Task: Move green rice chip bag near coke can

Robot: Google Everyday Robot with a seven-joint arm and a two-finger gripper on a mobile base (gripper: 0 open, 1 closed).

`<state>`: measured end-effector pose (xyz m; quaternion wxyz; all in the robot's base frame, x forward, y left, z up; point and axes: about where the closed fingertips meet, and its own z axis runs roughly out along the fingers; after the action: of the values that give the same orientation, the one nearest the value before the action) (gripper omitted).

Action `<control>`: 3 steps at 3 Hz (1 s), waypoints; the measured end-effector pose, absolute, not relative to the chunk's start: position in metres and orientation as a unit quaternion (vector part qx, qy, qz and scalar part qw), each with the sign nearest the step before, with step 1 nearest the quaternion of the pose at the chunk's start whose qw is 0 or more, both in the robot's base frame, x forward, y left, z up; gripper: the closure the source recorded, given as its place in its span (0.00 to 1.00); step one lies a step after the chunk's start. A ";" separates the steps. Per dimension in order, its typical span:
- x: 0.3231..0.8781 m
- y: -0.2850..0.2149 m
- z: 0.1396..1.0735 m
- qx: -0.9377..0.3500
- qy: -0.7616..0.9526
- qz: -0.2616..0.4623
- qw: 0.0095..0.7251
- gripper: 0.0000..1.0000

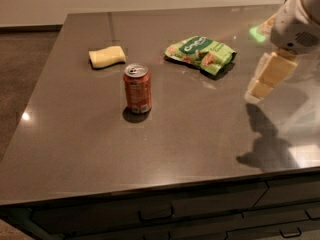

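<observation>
**Weighing the risks before the chip bag is grasped**

The green rice chip bag (201, 54) lies flat toward the far side of the table (200, 139). It sits to the right of the coke can (137, 88) and farther back, with bare tabletop between them. The can stands upright, left of centre. A pale yellow sponge (106, 57) rests to the far left of the can, apart from both.

The bag looks crinkly and sits low, so a grasp may catch only a loose fold and let it slip. A descent that lands off-centre may simply push it across the smooth top. The can is tall and narrow, so a low sweep toward it, or setting the bag down too close, could knock it over.

The gripper (256, 91) hangs above the right side of the table, nearer and to the right of the bag. It appears to touch neither the bag nor the surface, and it carries nothing. It is fully open.
</observation>
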<state>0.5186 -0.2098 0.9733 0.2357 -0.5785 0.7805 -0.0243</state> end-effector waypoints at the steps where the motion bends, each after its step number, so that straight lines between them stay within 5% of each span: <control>1: 0.562 -0.208 0.967 -0.558 0.791 -0.018 0.251 0.00; 3: 0.647 -0.211 0.951 -0.516 0.820 -0.004 0.248 0.00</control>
<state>0.6466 -0.2109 0.9510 0.2479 -0.5164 0.8197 -0.0041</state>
